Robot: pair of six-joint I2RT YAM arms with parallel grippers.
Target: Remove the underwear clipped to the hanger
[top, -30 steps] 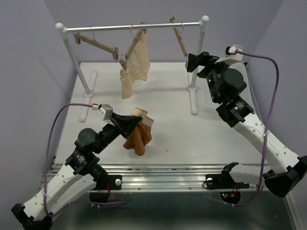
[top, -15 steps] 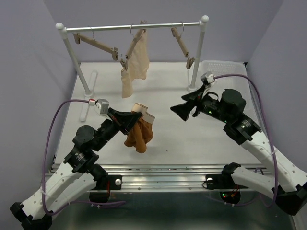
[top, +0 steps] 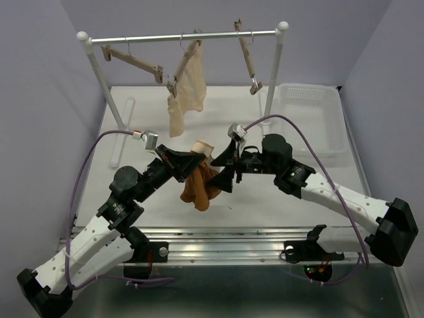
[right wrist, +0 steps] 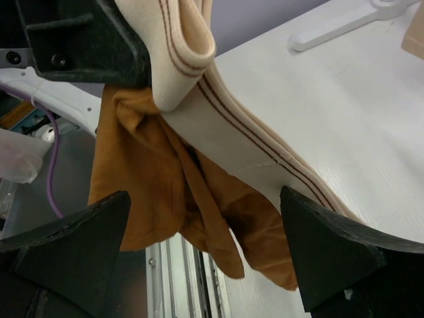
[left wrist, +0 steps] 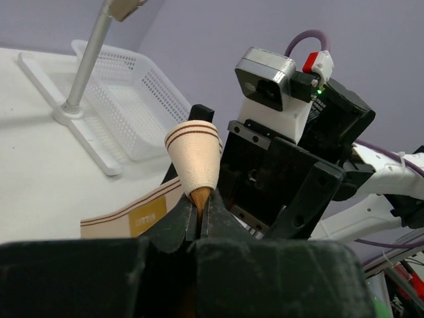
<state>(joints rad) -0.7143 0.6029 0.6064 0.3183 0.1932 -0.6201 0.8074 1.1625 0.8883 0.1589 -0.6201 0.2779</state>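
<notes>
Lilac walls on three sides, white surface [top: 258, 212] below, and the clothes rack [top: 152, 38] across the back. Well in front of the rack, over the middle of the surface, the rust-brown underwear [top: 199, 189] dangles clear of every hanger. The left jaws are pinched shut on a fold of its cream waistband [left wrist: 193, 156], and the rest droops toward the surface. The right jaws gape wide with nothing in them, facing the cloth from close by; I can't tell if they touch it.

Here's the worry: that left bite looks thin, just a fold of band. If the right jaws clamp and tug while the left arm [top: 132, 192] holds firm, the band could slide out and the garment drop. The wrists are nose to nose too, so a loose swing of the right arm [top: 324, 195] could knock them together.

Room to move? There's open surface between the garment and the rack's feet. A white basket [top: 318, 99] sits just beside the rack's right post. On the side away from the rack, the front edge is near, so a drop there could go over. Up on the rack hang cream underwear [top: 187, 93], a bare hanger [top: 132, 61] toward the left end and another toward the right. Best steer clear of all three.
</notes>
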